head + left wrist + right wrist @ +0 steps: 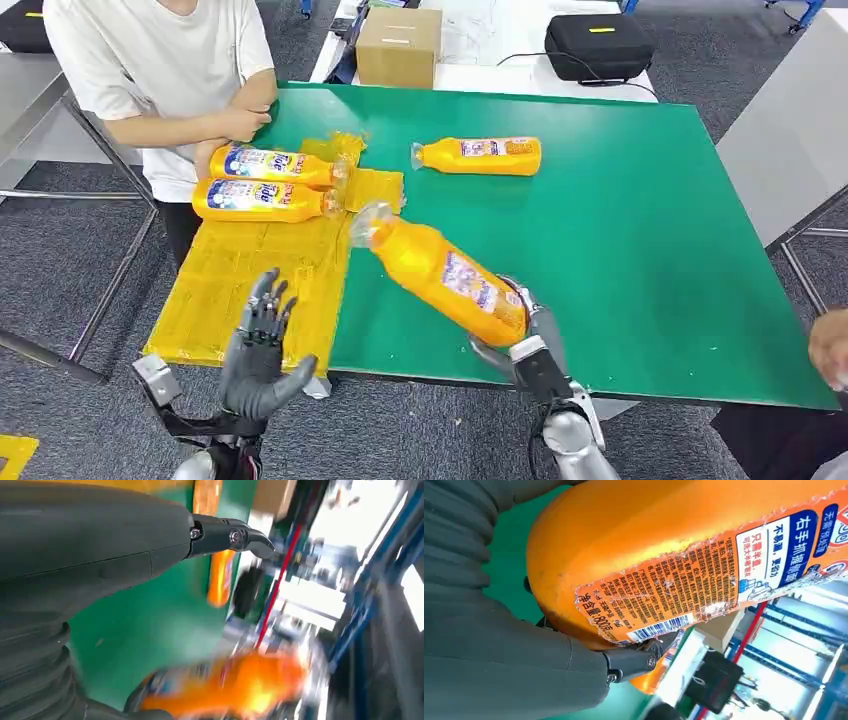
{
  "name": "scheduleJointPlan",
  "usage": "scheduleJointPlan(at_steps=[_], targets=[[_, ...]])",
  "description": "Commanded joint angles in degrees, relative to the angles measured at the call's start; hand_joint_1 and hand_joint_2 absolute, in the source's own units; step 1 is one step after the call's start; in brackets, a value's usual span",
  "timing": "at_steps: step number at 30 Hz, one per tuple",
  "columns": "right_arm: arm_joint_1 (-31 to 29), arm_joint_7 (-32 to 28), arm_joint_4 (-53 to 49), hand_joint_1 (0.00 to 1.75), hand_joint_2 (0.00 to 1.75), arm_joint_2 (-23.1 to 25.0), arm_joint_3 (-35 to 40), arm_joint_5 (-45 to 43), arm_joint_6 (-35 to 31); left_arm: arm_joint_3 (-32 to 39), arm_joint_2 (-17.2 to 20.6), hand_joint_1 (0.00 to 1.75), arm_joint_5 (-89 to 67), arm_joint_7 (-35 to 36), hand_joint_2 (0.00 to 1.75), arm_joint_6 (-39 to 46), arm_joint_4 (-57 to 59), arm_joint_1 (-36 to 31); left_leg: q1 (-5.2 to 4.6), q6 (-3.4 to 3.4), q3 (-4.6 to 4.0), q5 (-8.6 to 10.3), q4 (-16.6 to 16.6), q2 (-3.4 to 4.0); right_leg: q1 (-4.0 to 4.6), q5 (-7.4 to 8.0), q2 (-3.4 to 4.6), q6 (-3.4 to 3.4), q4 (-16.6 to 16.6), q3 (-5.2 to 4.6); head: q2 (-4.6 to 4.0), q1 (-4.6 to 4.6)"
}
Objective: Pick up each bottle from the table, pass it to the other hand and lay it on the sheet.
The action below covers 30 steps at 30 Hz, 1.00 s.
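Note:
My right hand grips the base of an orange bottle, lifted above the green table with its cap tilted toward the yellow sheet. Close up, that held bottle shows its printed label, and my right hand wraps under it. My left hand hovers over the sheet's near edge, fingers spread, holding nothing. My left hand has the held bottle blurred beyond it. Two bottles lie on the sheet's far end. Another bottle lies on the table.
A person stands at the table's far left corner, arms folded by the sheet. A cardboard box and a black case sit on the white table behind. Another person's hand shows at the right edge.

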Motion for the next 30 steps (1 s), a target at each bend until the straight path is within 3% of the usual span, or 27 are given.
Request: scheduleJointPlan(at_steps=[1, 4, 9, 14, 19, 30], targets=[[-2.59, -0.66, 4.23, 1.75, 1.75, 2.40, 6.67, 2.31, -0.04, -3.12, 2.57, 0.00, -2.03, 0.02, 1.75, -2.20, 6.46, -0.99, 0.02, -0.09, 0.38, -0.14, -0.06, 0.17, 0.03, -0.10, 0.16, -0.12, -0.03, 0.31, 0.00, 0.00], [-3.44, -0.21, 6.22, 1.75, 1.75, 4.21, 12.10, 3.78, 3.72, -4.89, 1.12, 0.00, -5.12, 0.79, 1.75, -1.26, 8.27, -2.47, 0.03, -0.09, 0.40, -0.11, -0.08, 0.07, 0.04, -0.12, 0.04, -0.12, -0.07, 0.36, 0.00, 0.00], [-7.68, 1.27, 11.10, 1.75, 1.75, 5.25, 18.29, 7.93, 0.68, -6.01, 0.85, 0.00, -5.69, 0.48, 1.75, -1.19, 9.63, -4.77, 0.03, -0.07, 0.24, -0.05, -0.06, 0.15, 0.03, -0.04, 0.12, -0.08, -0.03, 0.17, 0.00, 0.00], [-12.51, 0.75, 16.11, 1.75, 1.75, 8.58, 22.36, 7.33, 1.63, -5.17, -0.36, 0.00, -2.49, 2.29, 1.75, -2.68, 11.68, -7.56, 0.03, -0.05, 0.13, 0.00, -0.04, 0.17, 0.02, 0.02, 0.14, -0.06, -0.01, 0.07, 0.00, 0.00], [-12.36, 0.65, 21.11, 1.75, 1.75, 9.85, 26.84, 6.46, 2.79, -3.08, -2.29, 0.00, -1.86, -1.16, 1.75, 0.89, 6.45, -7.51, 0.08, -0.06, 0.20, -0.01, -0.04, 0.08, 0.07, -0.01, 0.05, -0.08, -0.05, 0.17, 0.00, 0.02], [-10.92, -0.49, 25.28, 1.75, 1.75, 10.55, 28.97, 5.36, 3.47, -1.53, -3.08, 0.00, 5.06, -0.08, 1.75, -1.76, 2.75, -7.71, 0.08, -0.08, 0.26, -0.05, -0.01, -0.07, 0.07, -0.10, -0.10, -0.11, -0.03, 0.24, 0.00, 0.00]])
